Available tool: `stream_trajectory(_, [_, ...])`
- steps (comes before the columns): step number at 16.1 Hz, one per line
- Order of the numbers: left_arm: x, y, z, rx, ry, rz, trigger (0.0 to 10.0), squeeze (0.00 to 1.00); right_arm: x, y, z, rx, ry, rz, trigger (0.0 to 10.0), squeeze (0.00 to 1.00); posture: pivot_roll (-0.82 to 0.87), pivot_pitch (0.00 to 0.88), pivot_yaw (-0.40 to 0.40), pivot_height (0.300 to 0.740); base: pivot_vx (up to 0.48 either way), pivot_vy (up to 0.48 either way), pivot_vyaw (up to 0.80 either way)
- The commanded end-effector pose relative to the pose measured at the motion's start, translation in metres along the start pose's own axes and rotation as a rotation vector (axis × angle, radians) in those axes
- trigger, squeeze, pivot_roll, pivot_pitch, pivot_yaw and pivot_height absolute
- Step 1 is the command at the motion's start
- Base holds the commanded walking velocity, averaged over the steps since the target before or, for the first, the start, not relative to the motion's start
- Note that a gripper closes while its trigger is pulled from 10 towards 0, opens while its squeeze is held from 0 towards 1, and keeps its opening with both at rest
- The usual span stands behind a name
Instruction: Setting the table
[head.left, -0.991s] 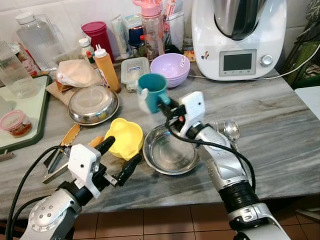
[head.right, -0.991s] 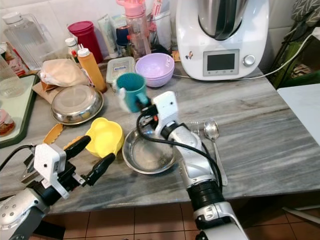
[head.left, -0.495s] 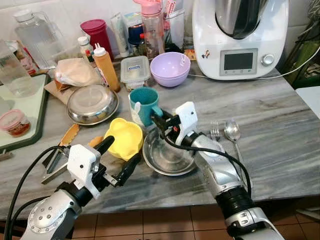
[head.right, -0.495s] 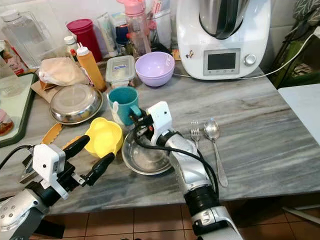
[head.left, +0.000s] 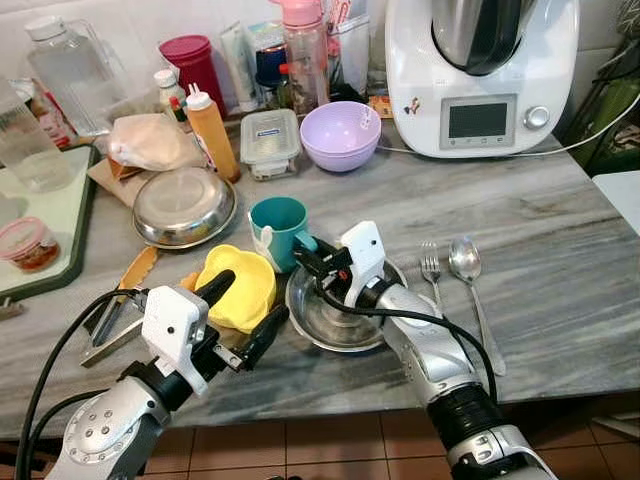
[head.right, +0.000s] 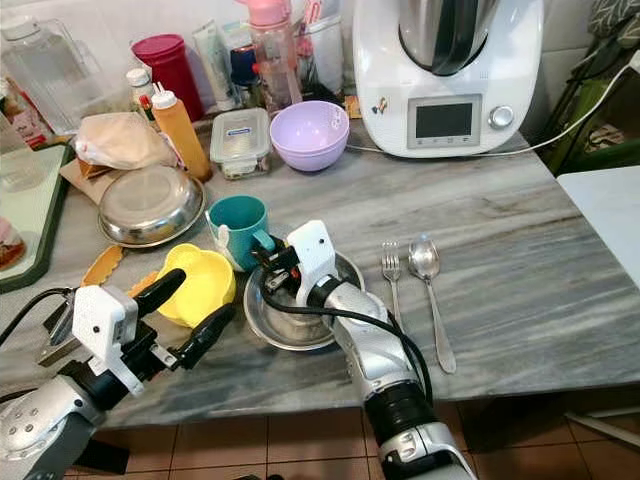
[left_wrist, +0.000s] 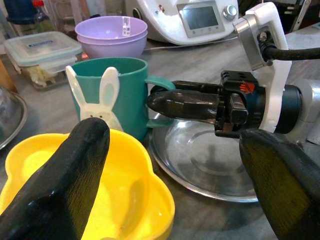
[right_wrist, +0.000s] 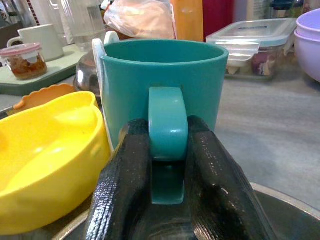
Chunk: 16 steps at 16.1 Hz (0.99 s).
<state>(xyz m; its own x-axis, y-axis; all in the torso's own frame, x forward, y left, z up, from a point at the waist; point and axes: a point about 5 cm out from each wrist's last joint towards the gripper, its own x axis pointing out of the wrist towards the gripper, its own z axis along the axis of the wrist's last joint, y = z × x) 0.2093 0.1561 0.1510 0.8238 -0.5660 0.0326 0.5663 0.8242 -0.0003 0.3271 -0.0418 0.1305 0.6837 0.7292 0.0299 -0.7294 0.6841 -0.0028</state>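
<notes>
Two right gripper (right_wrist: 167, 165) fingers around teal mug (head.left: 277, 228) handle.

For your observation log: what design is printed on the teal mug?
A white rabbit with long ears on the teal mug, clearest in the left wrist view.

A white food processor (head.left: 480, 75) stands far right on the worktop (head.left: 560, 200). Far left are a water jug (head.left: 70, 75), an orange sauce bottle (head.left: 213, 135), a red canister (head.left: 193, 68) and a green tray (head.left: 60, 225).

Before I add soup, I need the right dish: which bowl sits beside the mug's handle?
The empty steel bowl beneath the right gripper, unlike the yellow bowl in front and to the left of the teal mug.
</notes>
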Motion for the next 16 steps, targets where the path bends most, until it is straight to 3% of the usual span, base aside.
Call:
stream_trajectory(1, [0.001,-0.002,0.004,0.024,-0.004,-0.005,10.0,0.00,0.003,0.006,-0.001,-0.013,0.001,0.031,10.0,0.00,-0.06,0.134,0.113,0.740,0.000,0.000,0.00])
stream_trajectory(6, [0.002,-0.001,0.004,0.022,-0.004,-0.005,10.0,0.00,-0.003,0.004,-0.009,-0.096,0.045,0.028,10.0,0.04,-0.06,0.132,0.112,0.740,0.000,0.000,0.00])
stream_trajectory(7, [0.002,0.000,0.003,0.020,-0.003,-0.006,10.0,0.00,-0.004,0.003,-0.010,-0.136,0.049,0.026,10.0,1.00,-0.06,0.131,0.112,0.740,0.000,0.000,0.00])
stream_trajectory(16, [0.001,0.002,-0.006,0.022,0.012,-0.021,10.0,0.00,-0.008,-0.001,-0.002,-0.216,0.011,0.002,10.0,1.00,-0.07,0.120,0.112,0.740,0.000,0.000,0.00])
